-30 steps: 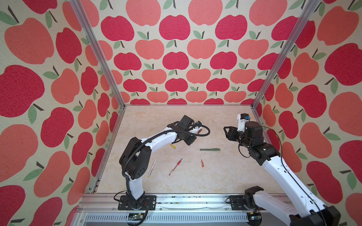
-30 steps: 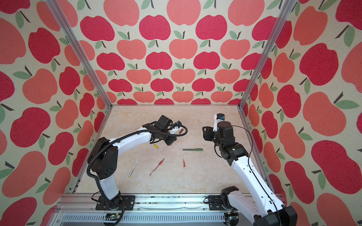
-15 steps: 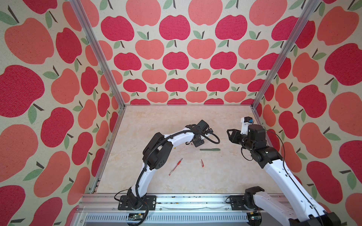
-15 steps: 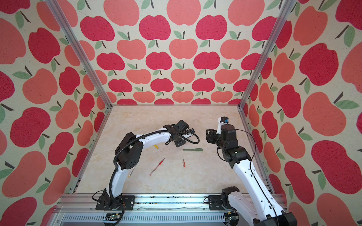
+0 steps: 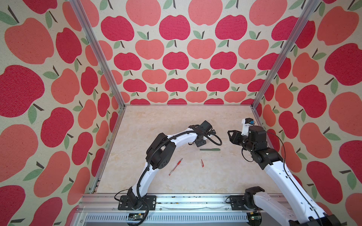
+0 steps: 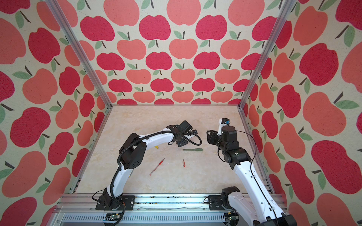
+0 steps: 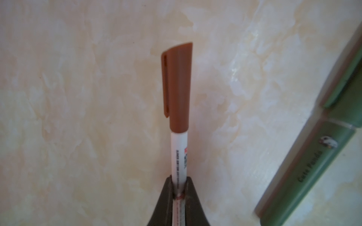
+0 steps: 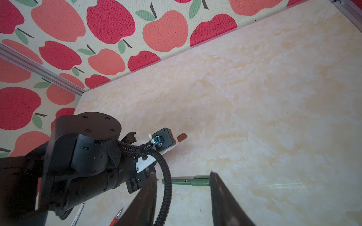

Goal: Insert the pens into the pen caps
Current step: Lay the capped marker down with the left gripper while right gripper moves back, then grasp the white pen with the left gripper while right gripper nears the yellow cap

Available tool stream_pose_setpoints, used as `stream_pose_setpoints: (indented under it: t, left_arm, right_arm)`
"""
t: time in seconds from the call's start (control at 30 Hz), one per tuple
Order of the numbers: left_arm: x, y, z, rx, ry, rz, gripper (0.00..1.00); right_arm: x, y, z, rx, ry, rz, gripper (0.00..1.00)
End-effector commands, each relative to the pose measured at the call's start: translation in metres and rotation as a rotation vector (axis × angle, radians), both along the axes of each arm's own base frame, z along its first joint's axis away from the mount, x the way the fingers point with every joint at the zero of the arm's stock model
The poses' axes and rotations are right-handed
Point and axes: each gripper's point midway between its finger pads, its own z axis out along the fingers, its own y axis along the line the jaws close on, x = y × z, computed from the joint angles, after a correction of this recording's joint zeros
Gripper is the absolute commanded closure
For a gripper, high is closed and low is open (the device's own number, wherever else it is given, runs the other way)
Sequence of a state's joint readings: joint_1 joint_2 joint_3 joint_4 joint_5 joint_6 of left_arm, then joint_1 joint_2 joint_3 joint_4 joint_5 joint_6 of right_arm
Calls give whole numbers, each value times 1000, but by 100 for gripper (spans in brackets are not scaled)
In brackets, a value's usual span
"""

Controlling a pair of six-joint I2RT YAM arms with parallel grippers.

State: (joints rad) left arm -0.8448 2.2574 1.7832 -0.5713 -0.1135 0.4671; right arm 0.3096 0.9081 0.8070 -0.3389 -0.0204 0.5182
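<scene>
My left pincer grips the white pen by its printed barrel, with the brown cap, clip along its side, seated on the end. The pen is close to the desk, beside the green pen. I see my right pincer gaping, empty.

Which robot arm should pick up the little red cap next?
Probably right. The right gripper is open and empty; the left gripper is clamped on the white pen with the brown cap. The red cap lies free on the table.
</scene>
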Motion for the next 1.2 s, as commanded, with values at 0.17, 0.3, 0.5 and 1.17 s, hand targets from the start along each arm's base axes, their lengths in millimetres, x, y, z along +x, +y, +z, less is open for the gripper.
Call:
stream_pose_setpoints:
  t: [0.17,0.3,0.5,1.17]
  left_arm:
    - [3,-3,-3,10,1,2,69]
    - [7,-2,6,-18,-13,26,60]
    - [11,9,41,-112,-27,95,46]
    - [-38,233,157,-474,-3,888,28]
  right_arm:
    - [-4,-1,-2,24,11,-2,54]
    - [-5,-2,-2,19,12,-3,54]
    - [-6,-2,-1,24,12,1,54]
    - [-10,86,-22,-31,158,425,55]
